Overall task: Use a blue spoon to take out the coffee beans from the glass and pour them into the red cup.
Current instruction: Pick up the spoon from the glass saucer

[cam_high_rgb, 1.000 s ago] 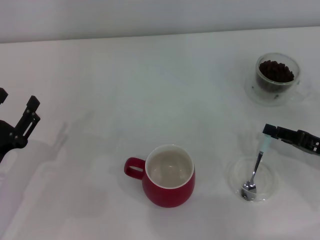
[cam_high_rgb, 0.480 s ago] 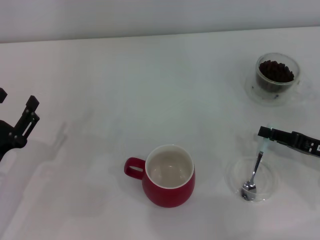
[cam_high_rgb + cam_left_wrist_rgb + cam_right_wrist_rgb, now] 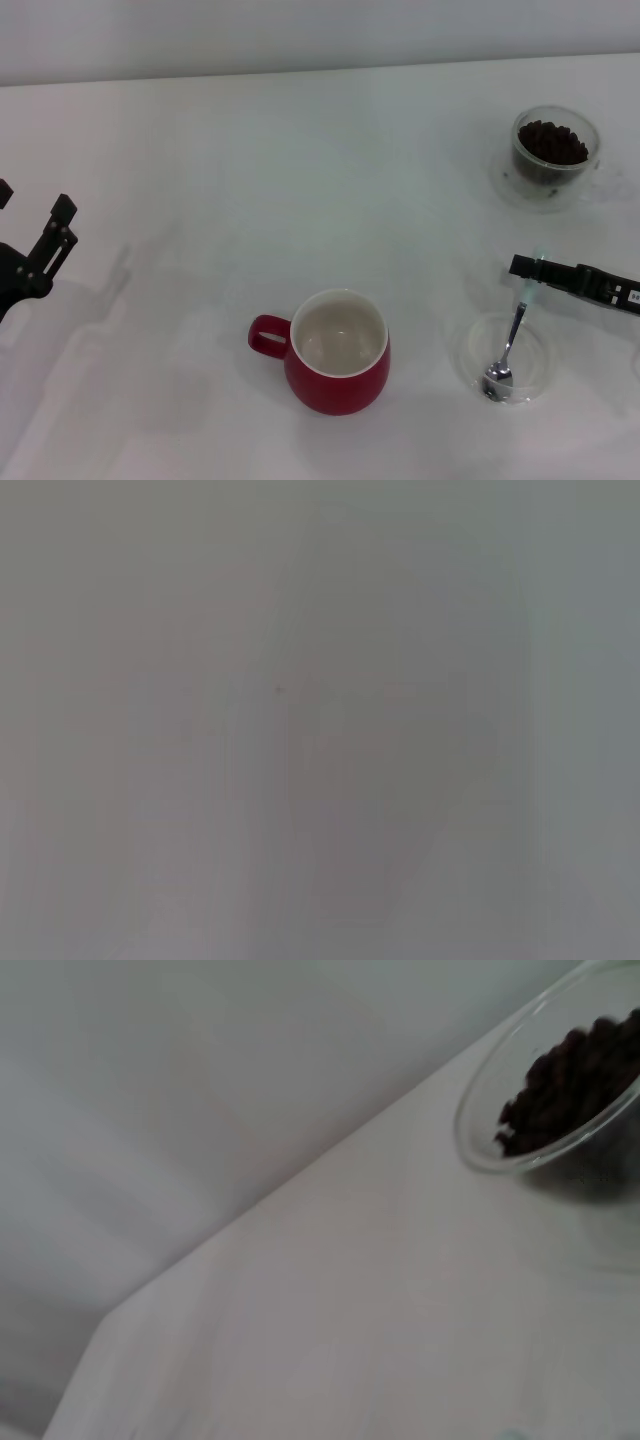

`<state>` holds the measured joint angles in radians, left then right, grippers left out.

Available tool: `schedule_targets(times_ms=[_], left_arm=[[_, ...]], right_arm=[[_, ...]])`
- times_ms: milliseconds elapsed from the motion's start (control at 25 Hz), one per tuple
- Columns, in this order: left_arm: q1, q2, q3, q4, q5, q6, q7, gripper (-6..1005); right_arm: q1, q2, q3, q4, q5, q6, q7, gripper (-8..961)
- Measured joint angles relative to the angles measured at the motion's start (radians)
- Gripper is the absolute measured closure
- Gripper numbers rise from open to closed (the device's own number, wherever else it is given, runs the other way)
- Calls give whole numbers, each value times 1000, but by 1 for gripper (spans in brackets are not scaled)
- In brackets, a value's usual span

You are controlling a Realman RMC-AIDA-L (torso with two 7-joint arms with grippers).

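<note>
1. Spoon work sits on the right side of the white table; at the far left edge the left gripper hangs over bare tabletop with its dark fingers spread and nothing between them, well apart from everything else.
2. Near the middle, towards the near edge, stands the red cup, upright, its loop handle pointing left and its cream inside showing no beans.
3. To the right of the cup lies a flat clear dish, hard to make out against the white surface; the blue spoon rests in it, metal bowl at the near end, pale handle rising towards the far side.
4. The right gripper reaches in from the right edge, its arm cut off there; its tips sit at the handle's far end, but whether they pinch the handle I cannot tell.
5. At the far right the glass stands on a clear saucer, holding the coffee beans.
6. The left wrist view shows only blur.
</note>
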<state>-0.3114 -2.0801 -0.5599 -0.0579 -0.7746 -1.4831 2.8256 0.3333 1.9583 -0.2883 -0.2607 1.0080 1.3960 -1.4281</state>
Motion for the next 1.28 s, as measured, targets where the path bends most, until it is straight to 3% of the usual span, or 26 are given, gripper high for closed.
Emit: schedule_targets(times_ms=[1200, 1280], left_arm=[[8, -2, 0, -5, 0, 4, 0, 272], [8, -2, 0, -5, 0, 7, 0, 272]], right_arm=[[30, -3, -63, -11, 4, -37, -3, 617], [29, -3, -62, -11, 6, -30, -5, 660]])
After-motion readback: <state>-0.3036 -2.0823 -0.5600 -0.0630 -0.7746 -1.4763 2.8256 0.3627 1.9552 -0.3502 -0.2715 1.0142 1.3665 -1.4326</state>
